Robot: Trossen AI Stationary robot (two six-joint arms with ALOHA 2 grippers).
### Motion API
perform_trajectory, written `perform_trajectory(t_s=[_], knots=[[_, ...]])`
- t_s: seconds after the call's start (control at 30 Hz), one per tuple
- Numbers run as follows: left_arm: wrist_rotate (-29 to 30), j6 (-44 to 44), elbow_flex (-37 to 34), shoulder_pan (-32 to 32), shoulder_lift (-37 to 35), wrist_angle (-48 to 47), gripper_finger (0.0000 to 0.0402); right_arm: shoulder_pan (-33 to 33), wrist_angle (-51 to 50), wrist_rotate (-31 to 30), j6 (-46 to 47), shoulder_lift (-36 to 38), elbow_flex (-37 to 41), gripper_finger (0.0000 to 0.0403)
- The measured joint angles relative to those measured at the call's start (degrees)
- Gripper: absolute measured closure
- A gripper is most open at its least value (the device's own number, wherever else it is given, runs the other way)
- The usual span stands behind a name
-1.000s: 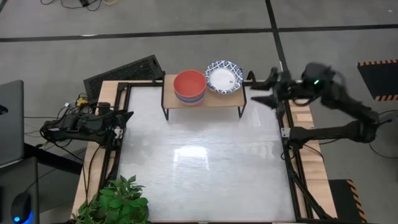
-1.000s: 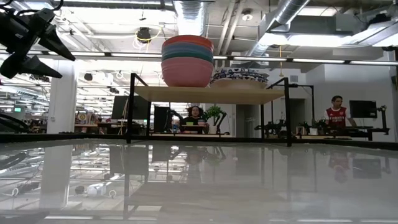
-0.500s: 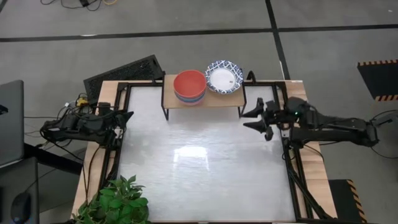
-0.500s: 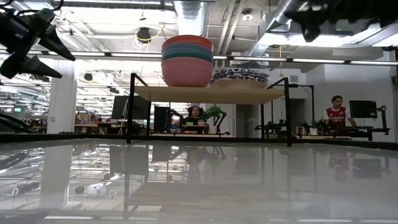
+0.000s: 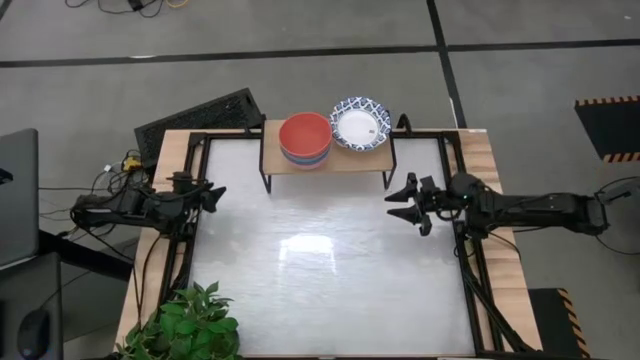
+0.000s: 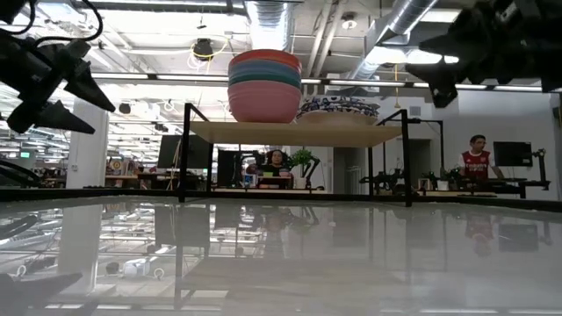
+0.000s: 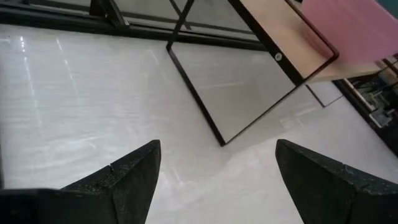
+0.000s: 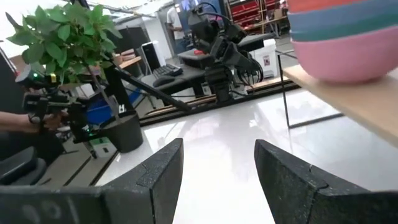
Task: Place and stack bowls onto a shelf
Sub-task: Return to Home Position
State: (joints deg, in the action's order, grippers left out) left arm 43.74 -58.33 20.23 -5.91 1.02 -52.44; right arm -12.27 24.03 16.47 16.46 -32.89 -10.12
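The shelf stands at the table's far edge on thin black legs. On its wooden top sits a stack of plain bowls, red on top and pink at the bottom, and beside it a stack of white bowls with blue-patterned rims. My right gripper hovers open near the table's right edge, below the shelf's right end. My left gripper is open at the left edge. Neither holds anything.
A potted plant stands at the near left corner. A dark keyboard-like panel lies past the far left corner. The white tabletop spreads between the arms. People sit in the room behind.
My right arm has swung down from beside the shelf's right end toward the near side and settled low along the right edge, its gripper open throughout. My left gripper has shifted slightly toward the table's middle.
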Motion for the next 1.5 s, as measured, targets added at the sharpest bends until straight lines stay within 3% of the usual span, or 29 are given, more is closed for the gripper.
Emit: perform_trajectory(t_s=[0.13, 0.3, 0.6, 0.8, 1.0, 1.17, 1.37, 1.5], knots=[[0.25, 1.44, -0.26, -0.02, -0.04, 0.78, 0.01, 0.0, 3.55, -0.02, 0.4, 0.0, 3.47, 0.0179], [2.04, 9.17, -0.26, -0.02, -0.04, 7.06, 0.01, -0.24, 7.72, -0.62, 3.61, -0.04, 9.32, 0.0179], [1.1, 14.36, -0.31, -0.1, -0.04, 9.93, 0.01, -0.7, 6.85, -1.63, 4.11, 0.02, 9.61, 0.0179], [-15.27, 28.12, -0.31, -1.83, -0.04, 19.82, 0.01, -1.41, 6.39, -1.62, 3.64, -0.04, 9.63, 0.0179], [-15.32, 32.52, -1.65, -4.07, -0.07, 26.49, 0.01, -1.4, 6.41, -1.62, 3.67, -0.04, 9.65, 0.0179], [-16.41, 33.79, -10.71, -7.22, -0.04, 39.63, 0.01, -1.38, 6.39, -1.62, 4.54, -0.04, 9.67, 0.0179], [-22.65, 37.51, -16.5, -12.07, -0.87, 52.81, 0.01, -1.38, 5.43, -1.6, 3.79, -0.04, 9.67, 0.0179], [-29.8, 42.41, -16.48, -15.32, -0.88, 54.65, 0.01, -1.27, 4.2, -1.6, 4.39, -0.06, 9.69, 0.0179]])
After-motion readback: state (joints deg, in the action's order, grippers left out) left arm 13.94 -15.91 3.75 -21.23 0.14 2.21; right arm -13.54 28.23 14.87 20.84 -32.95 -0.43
